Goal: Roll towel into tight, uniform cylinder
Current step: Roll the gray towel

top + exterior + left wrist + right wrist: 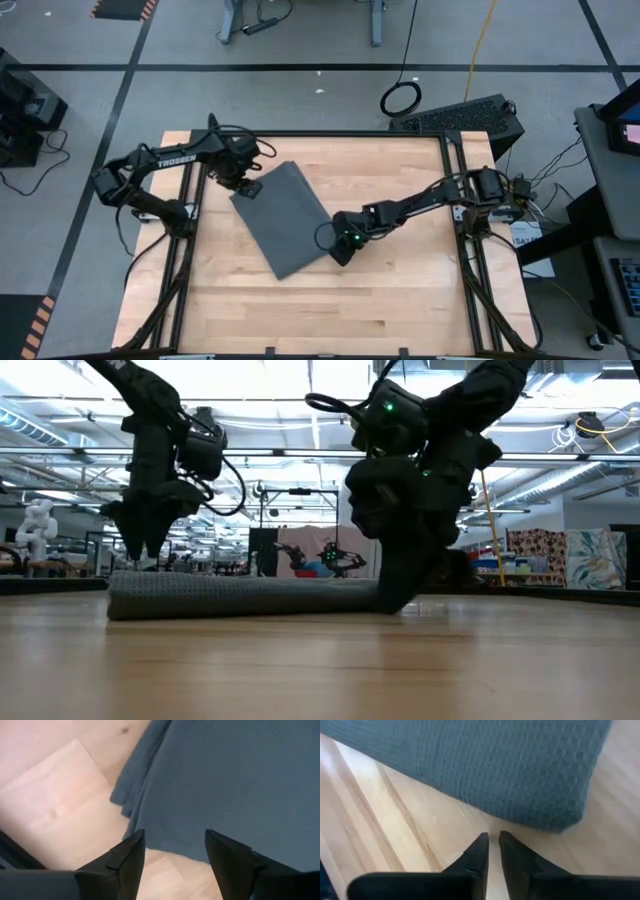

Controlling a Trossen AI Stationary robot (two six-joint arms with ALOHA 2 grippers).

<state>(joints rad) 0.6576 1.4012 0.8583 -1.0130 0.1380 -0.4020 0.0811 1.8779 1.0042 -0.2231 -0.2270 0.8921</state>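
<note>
The dark grey towel (283, 218) lies flat and folded on the wooden table, set at a slant left of the middle; the low view shows it as a low flat strip (240, 598). My left gripper (245, 185) points down, open, over the towel's far-left corner (125, 800), just clear of the cloth (140, 555). My right gripper (338, 250) slants down to the tabletop at the towel's near-right edge (560, 822). Its fingers are all but shut, with nothing between them (492, 837), and stand on the bare-wood side of that edge.
Bare wood (330, 310) spreads across the table's near half and to the right of the towel. Black frame rails (462, 200) run along the left and right sides. A black case (465, 115) sits on the floor beyond the far right corner.
</note>
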